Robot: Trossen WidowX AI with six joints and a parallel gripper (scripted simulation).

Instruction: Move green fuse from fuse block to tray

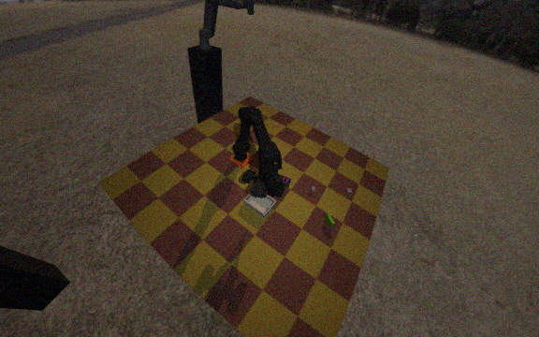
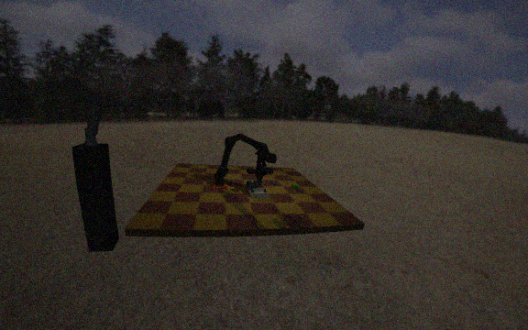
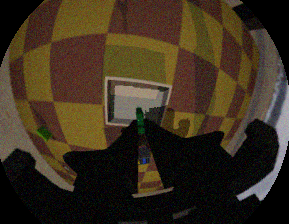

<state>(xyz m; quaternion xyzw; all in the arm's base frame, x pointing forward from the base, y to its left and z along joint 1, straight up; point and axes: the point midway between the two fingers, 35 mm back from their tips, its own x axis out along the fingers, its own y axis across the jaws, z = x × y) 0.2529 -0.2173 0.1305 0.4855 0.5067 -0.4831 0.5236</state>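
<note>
1. Arm (image 1: 259, 140) bent over the checkered surface (image 1: 213, 262), wrist pointing down, gripper (image 1: 258, 189) hanging right at the far edge of the tray (image 1: 260, 204) in the top view.
2. Jaws pinching the green fuse (image 3: 140, 120), closed down narrow on it. Only a thin green sliver sticking out between the dark fingertips in the wrist view.
3. Green fuse up in the air, clear of the block, sitting just at the near rim of the tray (image 3: 111, 99) as seen from the wrist. Can't tell from that view whether it's properly over the inside or only over the rim.
4. Tray white-walled, rectangular, lying flat on a yellow square.
5. Fuse block (image 1: 286, 180) mostly hidden behind the gripper in the top view, just a bit of purple and red peeking out to the right. Too small to count the fuses left in it.
6. Separate little green piece (image 1: 329, 219) lying on the surface well right of the tray, also visible at the left edge of the wrist view (image 3: 43, 132).
7. Orange base plate (image 1: 240, 161) under the arm's foot, far-left of the tray.
8. Exterior view too dark and distant for anything beyond the arm's arched shape (image 2: 241, 156).
</note>
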